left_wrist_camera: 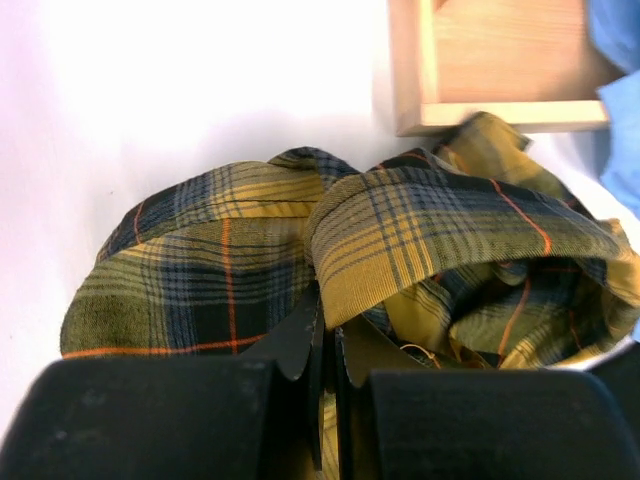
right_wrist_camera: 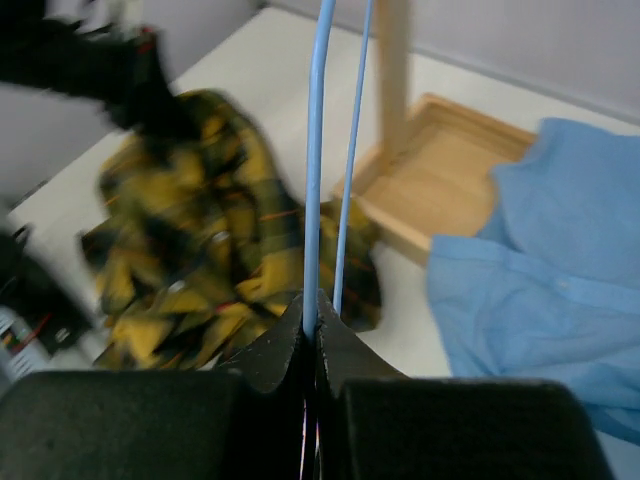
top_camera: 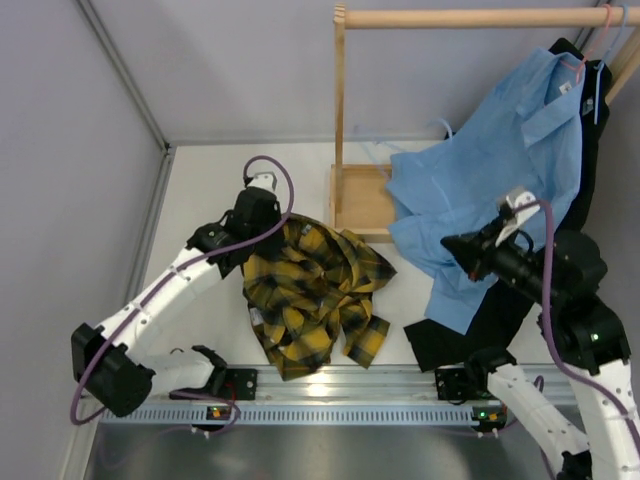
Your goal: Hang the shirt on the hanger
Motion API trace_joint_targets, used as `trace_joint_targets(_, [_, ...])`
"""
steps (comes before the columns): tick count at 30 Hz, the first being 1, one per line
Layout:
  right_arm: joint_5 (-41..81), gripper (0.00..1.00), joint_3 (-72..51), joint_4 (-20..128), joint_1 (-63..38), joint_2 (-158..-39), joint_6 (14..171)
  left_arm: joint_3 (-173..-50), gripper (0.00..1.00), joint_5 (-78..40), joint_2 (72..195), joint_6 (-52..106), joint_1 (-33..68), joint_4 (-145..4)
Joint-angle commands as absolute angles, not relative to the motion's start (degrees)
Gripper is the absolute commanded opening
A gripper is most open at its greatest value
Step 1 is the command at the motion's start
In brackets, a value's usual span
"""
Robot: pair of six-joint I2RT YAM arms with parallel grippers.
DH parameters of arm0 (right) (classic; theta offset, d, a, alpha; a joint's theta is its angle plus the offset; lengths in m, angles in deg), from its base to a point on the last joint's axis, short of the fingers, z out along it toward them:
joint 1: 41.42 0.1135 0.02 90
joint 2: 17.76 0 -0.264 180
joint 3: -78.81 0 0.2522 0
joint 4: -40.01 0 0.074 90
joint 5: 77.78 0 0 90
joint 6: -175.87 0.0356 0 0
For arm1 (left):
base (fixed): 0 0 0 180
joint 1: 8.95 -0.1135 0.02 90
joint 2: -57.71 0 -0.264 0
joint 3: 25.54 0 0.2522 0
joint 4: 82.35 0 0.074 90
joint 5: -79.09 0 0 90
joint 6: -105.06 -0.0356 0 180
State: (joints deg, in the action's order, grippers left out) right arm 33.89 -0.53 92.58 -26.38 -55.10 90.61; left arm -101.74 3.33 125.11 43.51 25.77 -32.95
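The yellow and black plaid shirt (top_camera: 315, 295) lies crumpled on the white table in front of the left arm. My left gripper (top_camera: 268, 232) sits at its upper left edge. In the left wrist view that gripper (left_wrist_camera: 330, 315) is shut on a fold of the shirt (left_wrist_camera: 430, 240), and cloth shows in the thin slit between the fingers. My right gripper (top_camera: 450, 243) hovers to the right of the shirt, pointing left. It (right_wrist_camera: 312, 305) is shut on the pale blue wire hanger (right_wrist_camera: 312, 150), whose two thin wires run up out of the frame above the shirt (right_wrist_camera: 190, 230).
A wooden rack stands behind the shirt, with its base tray (top_camera: 362, 200) on the table and its top bar (top_camera: 470, 17) overhead. A light blue shirt (top_camera: 500, 170) hangs from a pink hanger (top_camera: 590, 45) and drapes onto the table over a black garment (top_camera: 480, 320). Walls close the left and back.
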Motion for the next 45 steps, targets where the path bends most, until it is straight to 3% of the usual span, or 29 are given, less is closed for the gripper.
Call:
trace_joint_targets(1, [41.5, 0.00, 5.4, 92.1, -17.7, -48.1, 90.7, -103.6, 0.00, -4.1, 128.6, 42.6, 20.0, -36.9])
trace_joint_targets(4, [42.8, 0.00, 9.8, 96.3, -13.0, -44.8, 90.9, -104.1, 0.00, -7.4, 130.5, 42.2, 17.3, -37.6])
trace_joint_targets(14, [46.7, 0.00, 20.0, 90.7, -12.8, -44.3, 96.9, -104.6, 0.00, -18.6, 130.9, 42.9, 17.0, -39.9])
trace_joint_targets(22, [55.3, 0.00, 26.1, 74.6, -12.2, -50.1, 102.7, -102.2, 0.00, -33.1, 127.9, 38.0, 17.1, -42.8])
trace_joint_targets(26, [59.5, 0.00, 26.6, 70.3, -11.7, -54.2, 102.7, -106.1, 0.00, -38.6, 125.8, 33.9, 17.2, -35.8])
trace_joint_targets(33, [62.9, 0.00, 23.9, 72.6, -10.8, -57.2, 99.4, -116.0, 0.00, -23.5, 120.8, 26.9, 17.7, -17.5])
trace_joint_targets(37, [63.0, 0.00, 23.0, 75.0, -8.9, -55.8, 97.0, -122.2, 0.00, -3.1, 122.0, 26.1, 17.8, -10.2])
trace_joint_targets(39, [64.2, 0.00, 23.7, 74.4, -7.8, -55.0, 96.9, -124.4, 0.00, -0.8, 122.8, 24.9, 17.8, -9.9])
trace_joint_targets(42, [66.4, 0.00, 24.0, 71.4, -6.4, -55.5, 97.7, -127.2, 0.00, -8.1, 123.5, 23.5, 17.7, -10.2])
trace_joint_targets(45, [68.0, 0.00, 23.9, 64.3, -6.0, -57.8, 100.2, -127.0, 0.00, -27.1, 122.6, 21.3, 17.8, -12.9])
